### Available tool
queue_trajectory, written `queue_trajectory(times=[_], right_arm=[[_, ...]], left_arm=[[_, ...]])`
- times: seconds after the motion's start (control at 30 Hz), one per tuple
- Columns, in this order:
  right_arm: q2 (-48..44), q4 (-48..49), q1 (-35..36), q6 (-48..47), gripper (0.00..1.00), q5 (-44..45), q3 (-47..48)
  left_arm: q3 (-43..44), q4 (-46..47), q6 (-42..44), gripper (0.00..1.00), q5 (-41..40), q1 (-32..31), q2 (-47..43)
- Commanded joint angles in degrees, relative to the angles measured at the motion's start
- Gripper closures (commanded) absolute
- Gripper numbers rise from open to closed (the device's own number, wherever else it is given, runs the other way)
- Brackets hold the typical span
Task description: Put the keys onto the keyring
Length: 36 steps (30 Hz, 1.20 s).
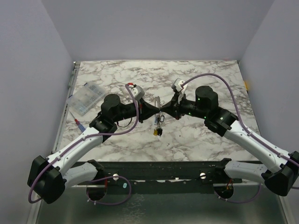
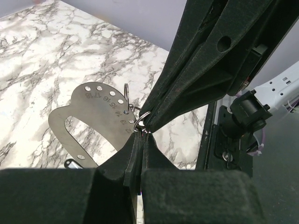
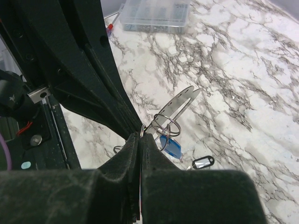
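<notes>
**Top external:** The left gripper [image 1: 157, 110] and right gripper [image 1: 165, 110] meet tip to tip over the middle of the white-and-grey marble table [image 1: 210, 79]. A thin metal wire keyring [image 1: 160, 117] is pinched between them. Small silvery keys with coloured plastic heads [image 1: 159, 130] dangle beneath it, toward the near edge. Gripping from both sides probably steadies the loop so a coil can be pried apart. A clear plastic compartment box [image 1: 86, 98] sits by the left edge, toward the far corner, well apart from the work.

**Left wrist:** The left gripper [image 2: 141, 137] has its fingers pressed together on the wire. The right gripper [image 2: 148, 119] bites the same ring from the opposite side, also clamped. A flat silvery metal plate with punched holes and stamped numbers [image 2: 100, 105] hangs from the ring above the marble.

**Right wrist:** The right gripper [image 3: 141, 137] has its fingers closed where the wire emerges. The keyring's coils [image 3: 166, 123] fan out just beyond the tips, with a blue-headed key [image 3: 170, 147] below them. Which coil each gripper holds cannot be told.
</notes>
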Motion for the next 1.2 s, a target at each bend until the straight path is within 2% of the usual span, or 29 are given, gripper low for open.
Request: queue_trajectory(times=[0.0, 0.13, 0.17, 0.23, 0.37, 0.47, 0.57, 0.7, 0.8, 0.9, 1.0, 1.17], right_arm=[[-0.16, -1.63, 0.45, -0.75, 0.89, 4.09, 4.35], [-0.31, -3.2, 0.44, -0.85, 0.56, 5.24, 5.02], [-0.47, -3.18, 0.47, -0.7, 0.52, 5.4, 4.96], [-1.2, -2.33, 0.51, 0.15, 0.47, 5.95, 4.52], [-2.56, -0.15, 0.46, 1.72, 0.44, 7.74, 3.15], [-1.87, -1.38, 0.45, 2.43, 0.49, 7.16, 3.97], [-0.31, -4.94, 0.51, -0.16, 0.49, 0.77, 5.51], [0.44, -7.19, 0.49, -1.23, 0.49, -2.23, 5.28], [0.97, -6.24, 0.51, -0.69, 0.54, -3.33, 4.47], [1.56, -5.27, 0.48, -0.36, 0.62, -2.86, 4.37], [1.6, -4.5, 0.5, -0.5, 0.78, -2.31, 4.31], [1.01, -4.4, 0.51, -1.99, 0.95, -1.64, 4.42]], left_arm=[[1.83, -3.73, -1.0, 1.0, 2.84, -0.31, 0.5], [2.17, -4.0, -4.06, 1.0, 2.3, -0.29, -0.26], [2.26, -4.04, -4.76, 1.0, 2.17, -0.27, -0.5], [2.14, -4.04, -5.46, 1.0, 1.42, -0.27, -1.28], [2.31, -4.76, -4.88, 1.0, 1.06, -0.31, -2.76], [3.03, -6.12, -4.02, 1.0, 1.1, -0.27, -2.62], [3.62, -6.7, -3.86, 1.0, 1.73, -0.26, -2.46], [4.69, -7.03, -4.84, 1.0, 2.91, -0.26, -2.7], [5.21, -7.29, -5.54, 1.0, 4.53, -0.26, -3.11], [5.57, -7.28, -6.4, 1.0, 6.81, -0.31, -3.58], [5.69, -7.26, -7.18, 1.0, 7.98, -0.27, -4.66], [5.94, -6.71, -9.21, 1.0, 11.04, -0.26, -5.59]])
